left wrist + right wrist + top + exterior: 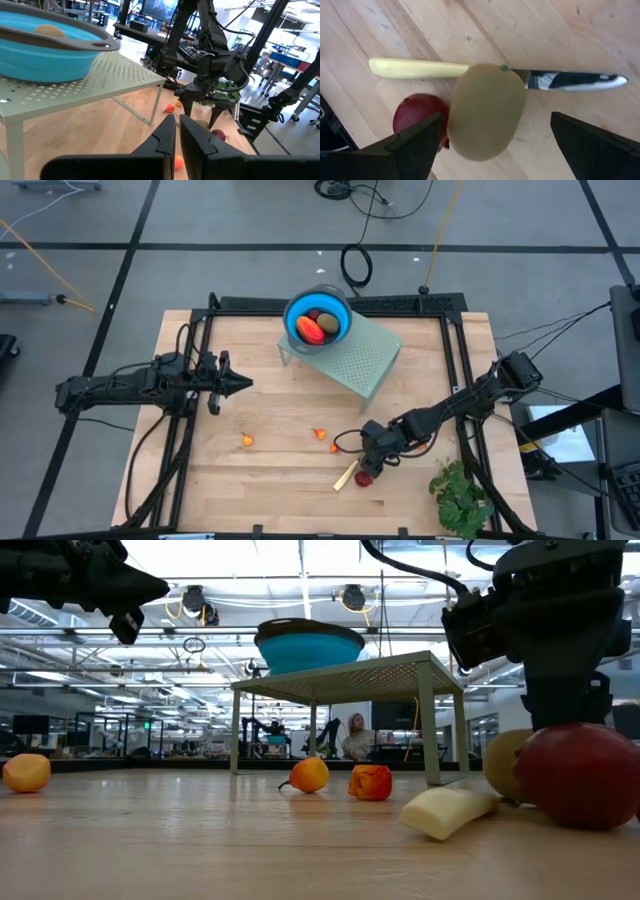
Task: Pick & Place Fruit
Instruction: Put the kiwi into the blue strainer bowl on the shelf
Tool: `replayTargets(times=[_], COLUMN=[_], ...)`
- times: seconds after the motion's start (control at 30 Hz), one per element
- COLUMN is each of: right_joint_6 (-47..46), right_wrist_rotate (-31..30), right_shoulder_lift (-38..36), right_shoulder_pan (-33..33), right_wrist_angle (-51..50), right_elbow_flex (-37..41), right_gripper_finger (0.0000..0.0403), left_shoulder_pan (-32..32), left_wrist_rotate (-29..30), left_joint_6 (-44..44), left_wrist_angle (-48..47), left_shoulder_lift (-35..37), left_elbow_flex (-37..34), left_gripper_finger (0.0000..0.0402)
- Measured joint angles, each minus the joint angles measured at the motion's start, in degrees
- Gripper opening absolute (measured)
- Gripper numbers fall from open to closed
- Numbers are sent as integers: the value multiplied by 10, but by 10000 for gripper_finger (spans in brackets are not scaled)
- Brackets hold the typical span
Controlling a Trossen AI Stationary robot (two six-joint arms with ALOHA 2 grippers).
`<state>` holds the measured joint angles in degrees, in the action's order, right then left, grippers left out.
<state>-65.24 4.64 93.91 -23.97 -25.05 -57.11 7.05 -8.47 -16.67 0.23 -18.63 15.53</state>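
Observation:
A brownish-green oval fruit [487,117] lies on the wooden table across a pale-handled knife [415,69], with a dark red ball [415,112] right beside it. My right gripper [371,463] hangs over them, slanting down and open. Its fingers [417,142] stand on either side of the oval, apart from it. Three tiny orange-red fruits [247,440] [320,434] [334,447] lie toward the table's middle. A blue bowl [318,320] on a pale green stand [360,360] holds a red-orange piece [311,329] and darker fruit. My left gripper [240,383] waits shut and level at the left.
A leafy green bunch [460,495] lies at the near right corner. The stand's legs [432,730] rise from the far middle of the table. Bare wood stretches across the near left. A black frame [330,302] borders the table, and cables lie on the floor beyond.

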Motion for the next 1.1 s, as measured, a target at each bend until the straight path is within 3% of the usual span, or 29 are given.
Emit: replayTargets(times=[0.53, 1.1], right_joint_6=[-60, -71], right_wrist_rotate=[-1, -2], right_shoulder_lift=[-1, 0], right_shoulder_pan=[0, 0], right_wrist_angle=[46, 33], right_elbow_flex=[53, 54], right_gripper_finger=[356, 223], left_shoulder_pan=[0, 0], left_wrist_rotate=[0, 0], left_joint_6=[-6, -2], left_wrist_angle=[6, 10], left_shoulder_lift=[0, 0], left_elbow_flex=[0, 0], left_gripper_finger=[24, 24])
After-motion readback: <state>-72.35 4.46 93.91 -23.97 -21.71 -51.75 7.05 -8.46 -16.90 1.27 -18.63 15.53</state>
